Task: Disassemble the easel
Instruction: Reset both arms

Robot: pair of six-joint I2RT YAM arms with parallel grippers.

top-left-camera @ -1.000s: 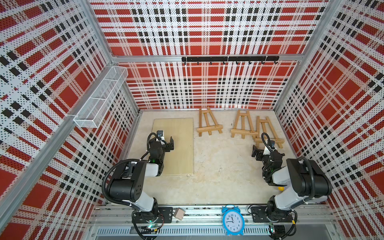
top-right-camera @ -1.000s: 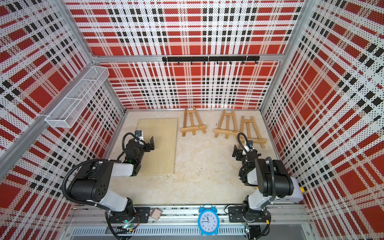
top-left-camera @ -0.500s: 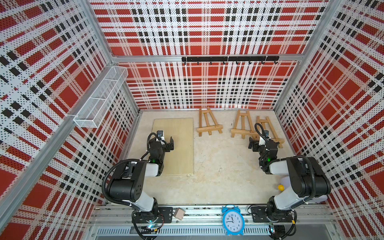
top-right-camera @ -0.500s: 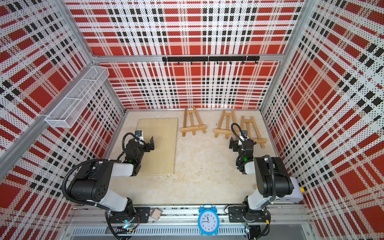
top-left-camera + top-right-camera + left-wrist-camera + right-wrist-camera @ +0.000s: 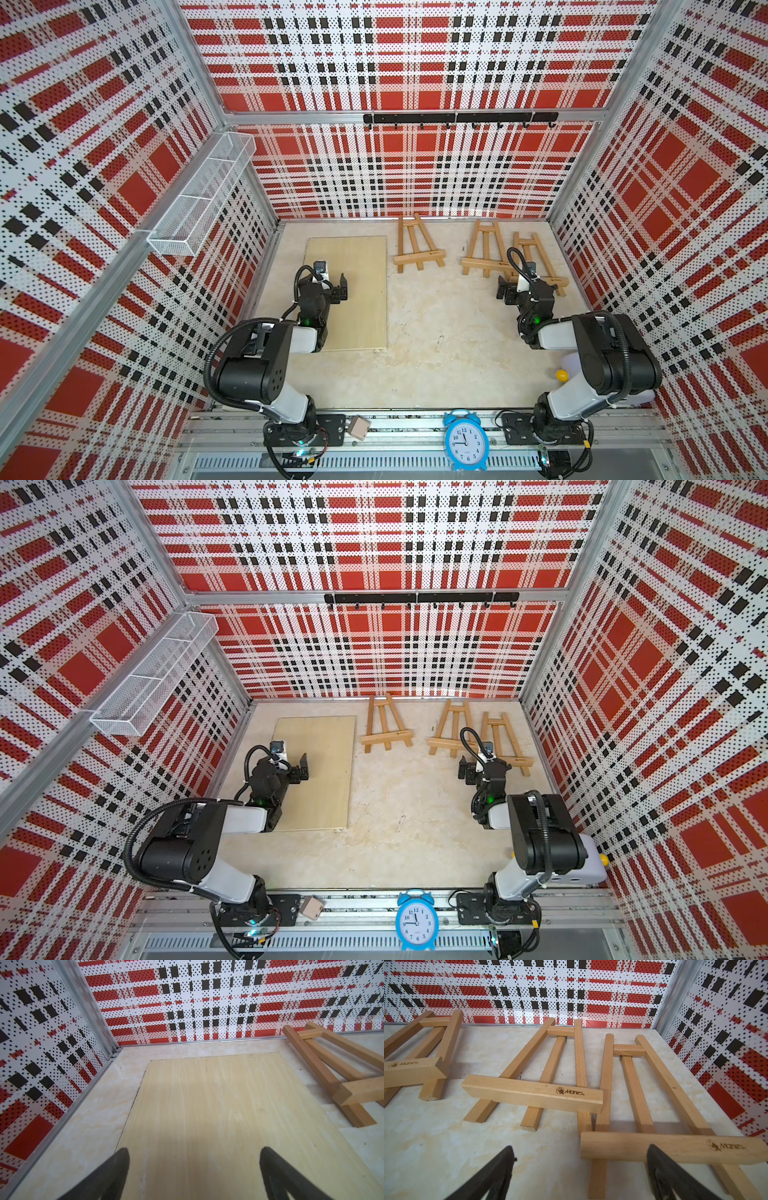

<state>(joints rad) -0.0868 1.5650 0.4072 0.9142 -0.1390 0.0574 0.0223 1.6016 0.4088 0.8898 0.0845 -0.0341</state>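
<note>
Three wooden easels lie flat near the back wall: the left easel [image 5: 417, 249] [image 5: 386, 729], the middle easel [image 5: 484, 253] [image 5: 451, 733] [image 5: 533, 1095] and the right easel [image 5: 536, 257] [image 5: 505, 739] [image 5: 675, 1150]. My right gripper [image 5: 505, 291] [image 5: 465, 771] [image 5: 579, 1159] is open and holds nothing. It hovers just in front of the right easel's ledge bar, with one finger over that bar's end. Over the pale board, my left gripper [image 5: 338, 289] [image 5: 301, 771] [image 5: 194, 1159] is also open and empty. The left easel [image 5: 332, 1076] lies beside that board.
A pale wooden board [image 5: 353, 291] [image 5: 207, 1115] lies flat on the table's left side. A wire basket [image 5: 199, 199] hangs on the left wall and a black hook rail [image 5: 457, 118] on the back wall. A blue alarm clock [image 5: 464, 440] stands at the front rail.
My right arm has reached forward toward the easels, its gripper now at the right easel's ledge bar. The left arm has not moved. Both grippers stayed open.
</note>
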